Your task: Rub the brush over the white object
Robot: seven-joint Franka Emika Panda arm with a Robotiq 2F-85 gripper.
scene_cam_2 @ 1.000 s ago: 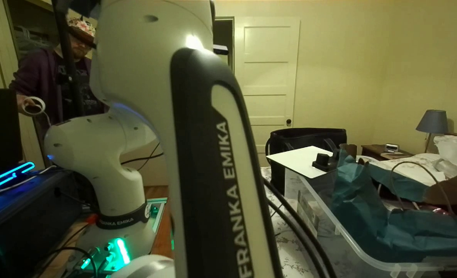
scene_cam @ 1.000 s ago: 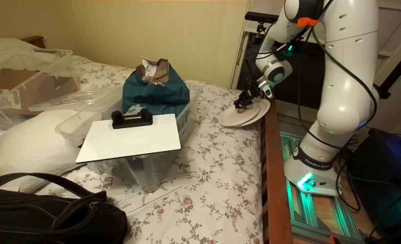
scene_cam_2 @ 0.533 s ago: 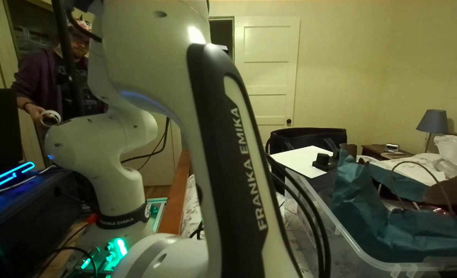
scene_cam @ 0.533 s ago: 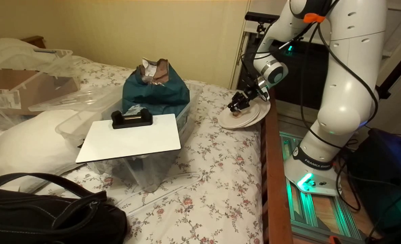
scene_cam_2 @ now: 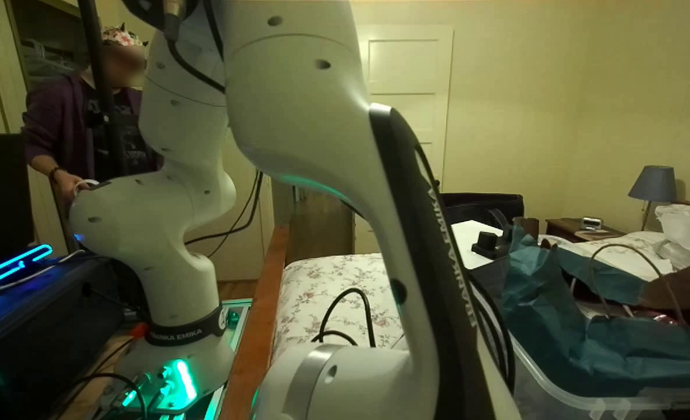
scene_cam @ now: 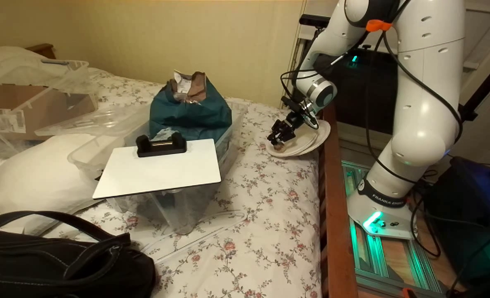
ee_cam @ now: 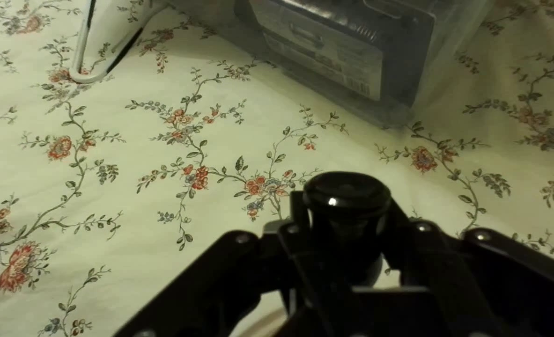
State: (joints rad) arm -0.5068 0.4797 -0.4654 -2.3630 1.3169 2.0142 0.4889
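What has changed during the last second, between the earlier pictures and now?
The gripper, holding the brush, has moved across the white dish toward the edge farther from the wooden rail. The person's hand has lowered. Nothing was visibly grasped or released. The white board, teal bag and black handbag stayed put.

The place was a bedroom of a home: the bed had a flowered sheet and a wooden rail, and in an exterior view a shaded lamp stood near the right edge of a small bedside table.
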